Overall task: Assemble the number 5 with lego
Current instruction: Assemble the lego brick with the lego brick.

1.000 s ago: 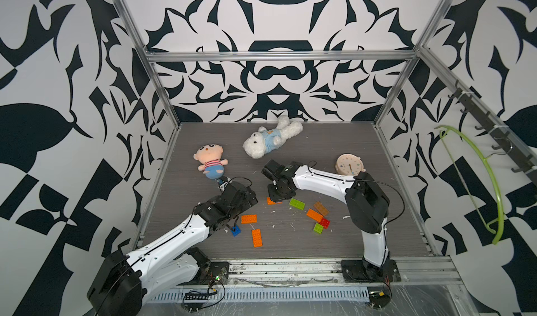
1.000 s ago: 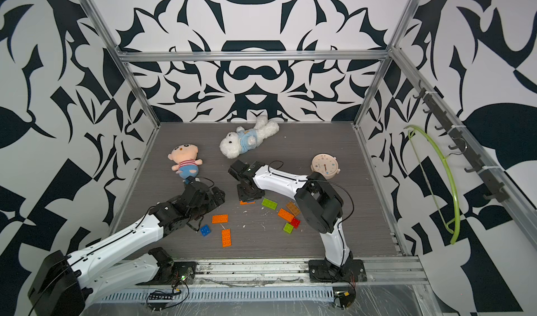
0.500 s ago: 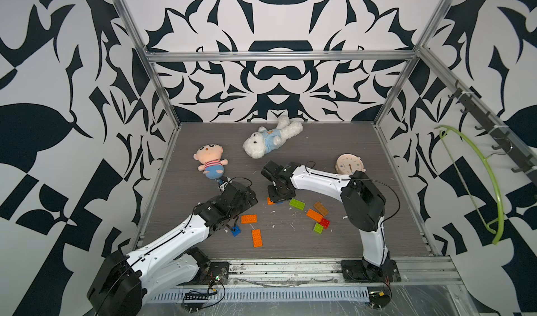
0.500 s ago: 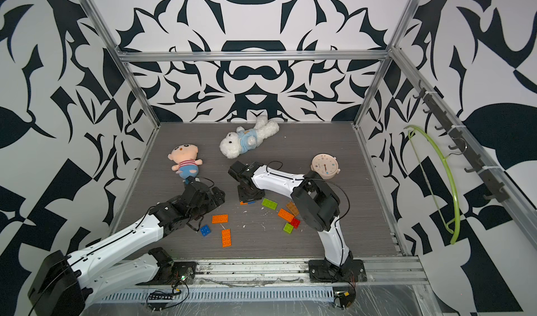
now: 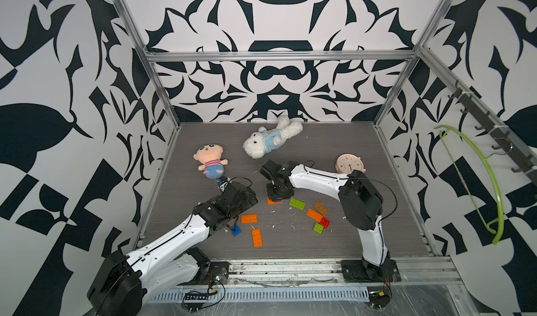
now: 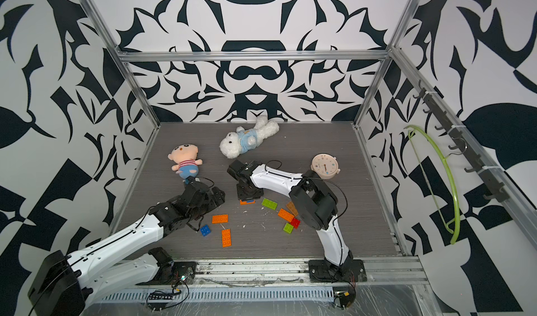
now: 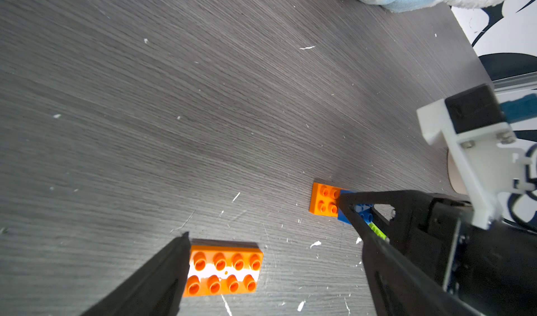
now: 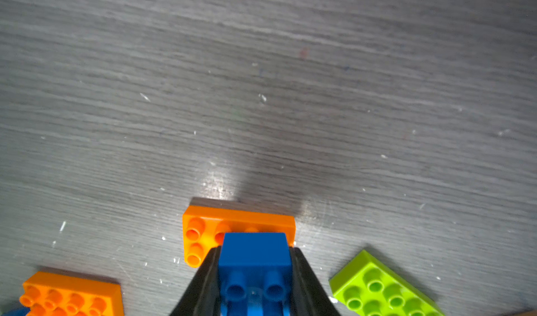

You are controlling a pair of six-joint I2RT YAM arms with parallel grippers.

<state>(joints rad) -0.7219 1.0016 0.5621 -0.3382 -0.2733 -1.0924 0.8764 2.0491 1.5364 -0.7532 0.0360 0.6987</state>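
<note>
The right gripper [image 8: 255,249] is closed on a blue brick [image 8: 254,271], holding it over one end of an orange brick [image 8: 203,230] that lies on the grey table [image 8: 261,96]. The left gripper [image 7: 264,221] stands wide open and empty, low over an orange eight-stud brick [image 7: 223,271]. A green brick [image 5: 297,204] and a mixed-colour cluster [image 5: 314,215] lie loose nearby.
</note>
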